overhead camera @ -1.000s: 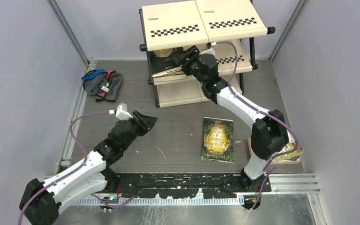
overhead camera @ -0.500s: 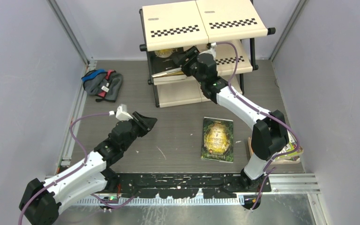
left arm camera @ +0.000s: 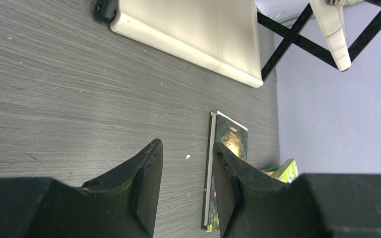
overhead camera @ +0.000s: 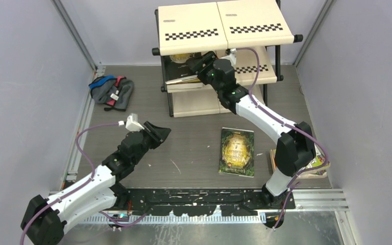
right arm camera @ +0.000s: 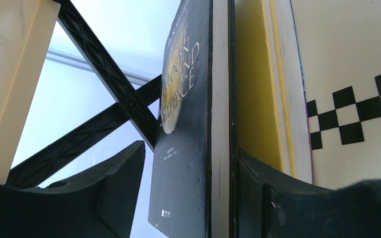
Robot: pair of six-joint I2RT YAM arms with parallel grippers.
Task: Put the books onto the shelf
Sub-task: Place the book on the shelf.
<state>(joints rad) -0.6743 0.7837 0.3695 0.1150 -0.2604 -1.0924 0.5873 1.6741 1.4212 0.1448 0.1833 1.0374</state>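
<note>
The right arm stretches far to the middle tier of the shelf (overhead camera: 219, 30). The right end effector (overhead camera: 195, 62) straddles the black book (right arm camera: 183, 124) (jaws slack, one finger off its cover) atop the yellow-backed book (right arm camera: 255, 99). The left end effector (overhead camera: 163, 131) hovers half-open, empty, left of the green-gold book (overhead camera: 236, 151).

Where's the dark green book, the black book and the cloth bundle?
dark green book (overhead camera: 237, 152), top view, middle of its cover.
black book (right arm camera: 183, 148), right wrist view, its front cover.
cloth bundle (overhead camera: 111, 92), top view, its grey middle.
</note>
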